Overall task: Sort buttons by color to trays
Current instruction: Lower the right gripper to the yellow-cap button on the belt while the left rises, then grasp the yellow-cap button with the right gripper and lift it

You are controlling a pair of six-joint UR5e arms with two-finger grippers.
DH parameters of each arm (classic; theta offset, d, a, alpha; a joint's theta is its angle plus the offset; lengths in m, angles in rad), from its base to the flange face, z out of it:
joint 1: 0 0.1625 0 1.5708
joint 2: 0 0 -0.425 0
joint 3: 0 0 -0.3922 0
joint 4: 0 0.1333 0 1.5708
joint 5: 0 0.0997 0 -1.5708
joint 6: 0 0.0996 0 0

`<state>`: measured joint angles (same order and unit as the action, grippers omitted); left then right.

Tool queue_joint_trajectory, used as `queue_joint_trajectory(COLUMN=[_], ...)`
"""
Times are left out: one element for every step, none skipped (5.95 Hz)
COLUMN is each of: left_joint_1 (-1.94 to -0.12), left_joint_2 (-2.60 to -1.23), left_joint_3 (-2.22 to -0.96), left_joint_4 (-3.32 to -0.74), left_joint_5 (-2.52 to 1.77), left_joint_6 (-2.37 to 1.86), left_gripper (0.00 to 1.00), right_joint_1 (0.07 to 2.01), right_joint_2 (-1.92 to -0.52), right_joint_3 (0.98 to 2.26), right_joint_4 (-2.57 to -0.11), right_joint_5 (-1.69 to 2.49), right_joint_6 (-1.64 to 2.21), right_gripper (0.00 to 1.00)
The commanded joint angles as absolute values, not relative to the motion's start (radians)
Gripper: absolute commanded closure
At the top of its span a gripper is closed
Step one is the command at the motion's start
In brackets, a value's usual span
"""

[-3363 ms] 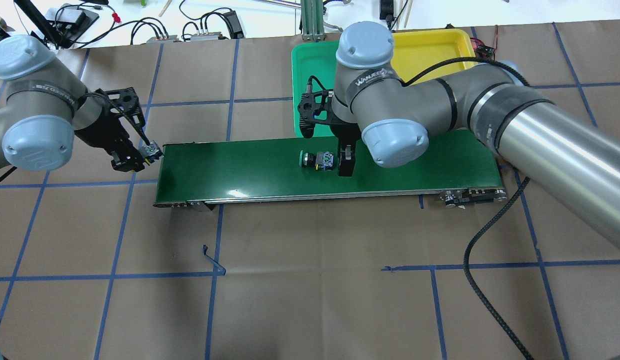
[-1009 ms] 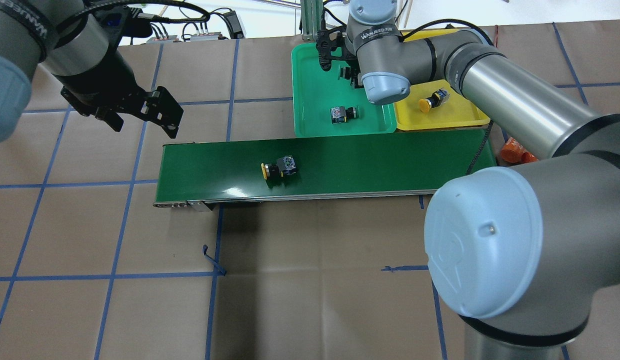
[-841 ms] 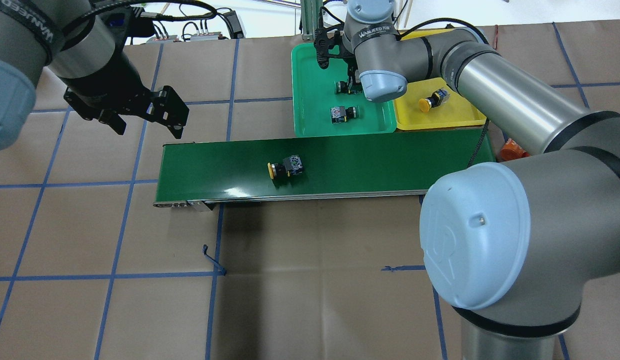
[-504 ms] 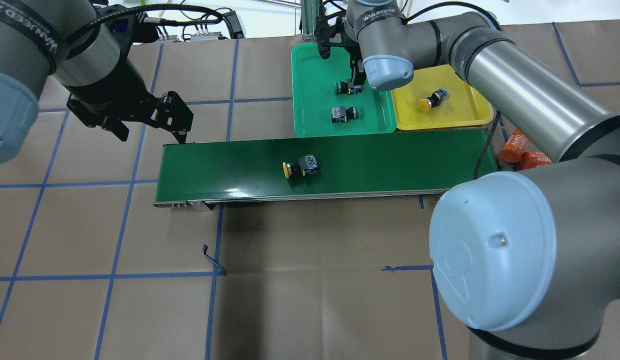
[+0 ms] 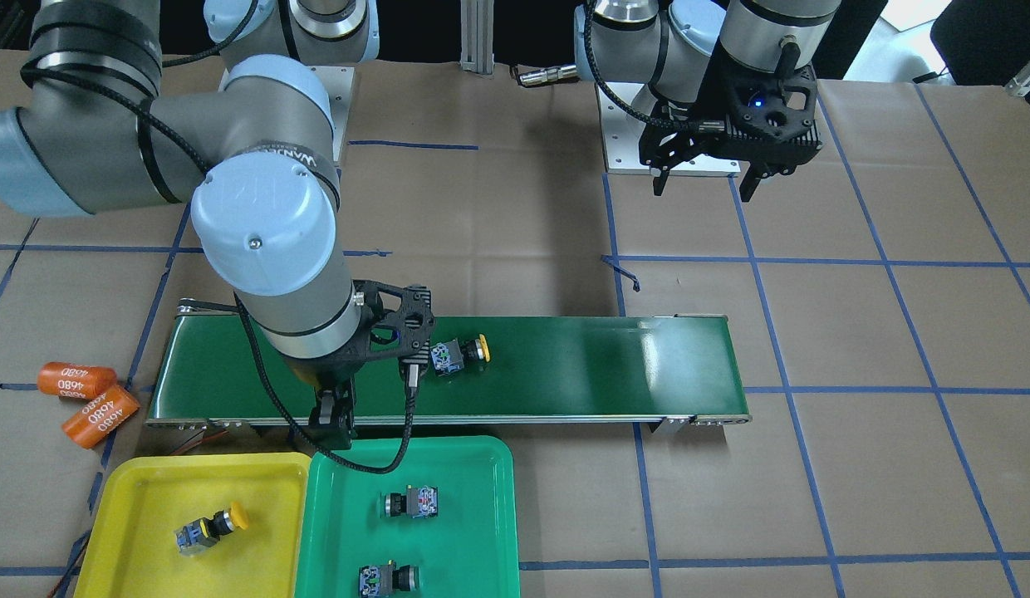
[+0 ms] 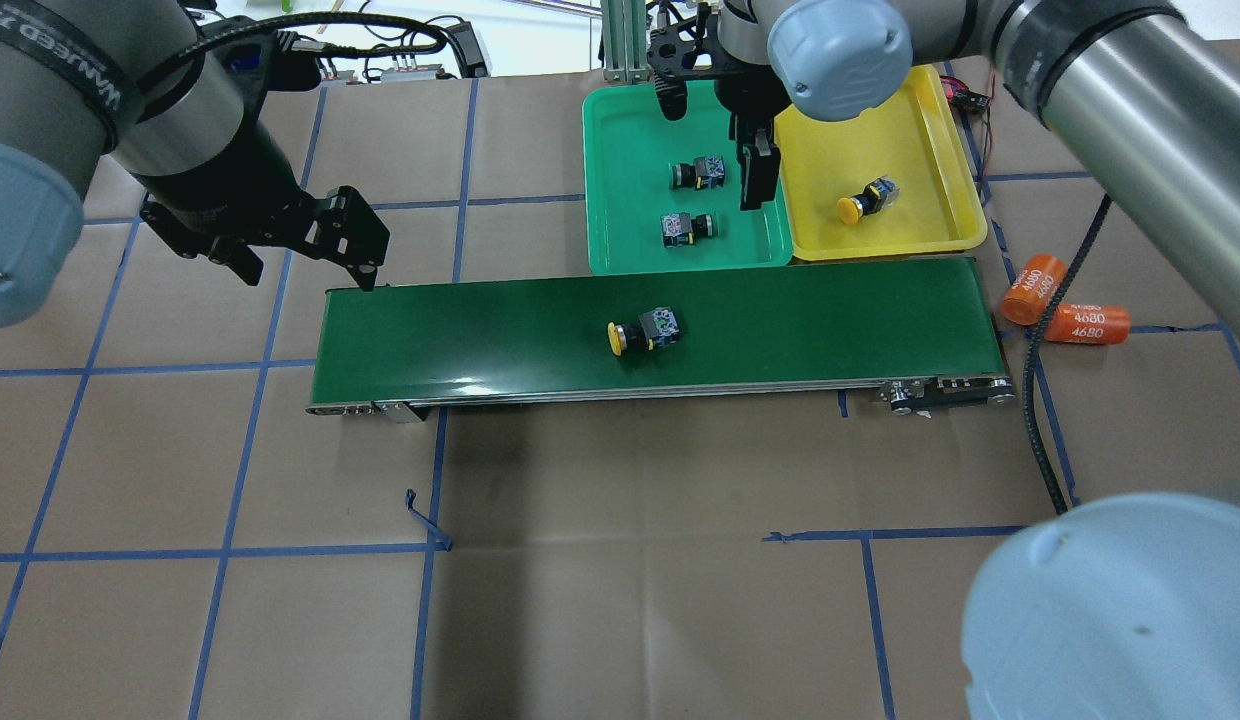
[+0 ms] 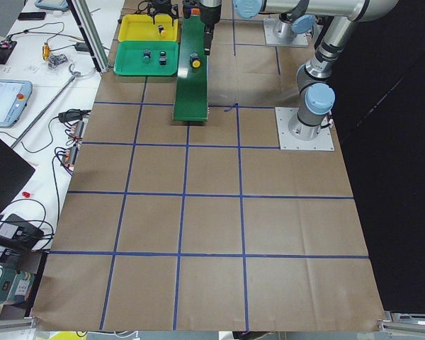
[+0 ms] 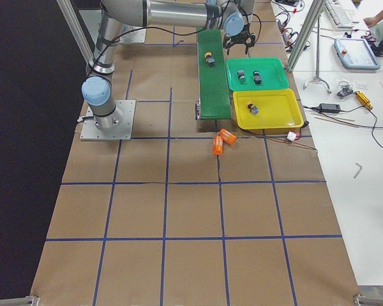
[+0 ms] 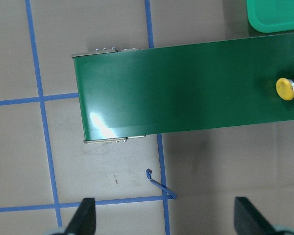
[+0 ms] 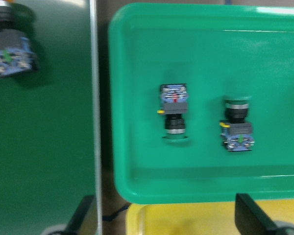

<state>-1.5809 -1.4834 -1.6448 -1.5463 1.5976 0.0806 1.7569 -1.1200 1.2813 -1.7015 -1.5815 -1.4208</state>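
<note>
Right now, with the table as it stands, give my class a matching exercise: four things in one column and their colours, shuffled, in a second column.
Things:
1. the tray holding two buttons
2. the cylinders beside the belt
3. the cap of the button on the belt
4. the tape lines on the table

Colours:
a. orange
b. blue
c. green
d. yellow

Pairs: 1-c, 2-a, 3-d, 4-b.

Overhead and front views face each other; 2 close wrist cameras share the belt [image 9: 186, 93]
</note>
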Motion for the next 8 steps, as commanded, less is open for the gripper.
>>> queue_joint_trajectory(left_joint_1=[-1.577,-1.578,-1.578,-1.577,-1.578,-1.577,-1.575,-1.575], left_joint_2=[-1.474,-1.465,-1.466,-1.465,-1.465,-1.466,-1.463,-1.463], left_joint_3=[-1.643,-1.644,-1.644,-1.644,-1.644,-1.644,-1.643,-1.643], left_joint_4=[-1.548,-1.548,-1.549,-1.549,-1.549,-1.549,-1.549,-1.549], left_joint_5=[1.601,1.606,1.606,1.608,1.608,1.608,1.608,1.608], left_joint_6=[0.083,0.083,0.084,0.084,0.084,0.084,0.083,0.083], left_gripper=[0.01,0.01,0.01,0.01,0.01,0.01,0.01,0.01], right_joint_1=[1.769,1.772,1.772,1.77,1.766,1.753,1.749,1.72], right_joint_2=[-1.169,-1.201,-1.204,-1.215,-1.232,-1.235,-1.235,-1.236], right_joint_3=[1.39,1.49,1.597,1.703,1.8,1.839,1.841,1.841], right_joint_4=[-1.664,-1.763,-1.908,-2.033,-2.136,-2.195,-2.195,-2.194], right_joint_5=[-1.569,-1.571,-1.571,-1.574,-1.577,-1.578,-1.583,-1.586], right_joint_6=[-1.42,-1.458,-1.535,-1.581,-1.591,-1.617,-1.618,-1.62], right_gripper=[0.0,0.0,0.0,0.0,0.0,0.0,0.06,0.44])
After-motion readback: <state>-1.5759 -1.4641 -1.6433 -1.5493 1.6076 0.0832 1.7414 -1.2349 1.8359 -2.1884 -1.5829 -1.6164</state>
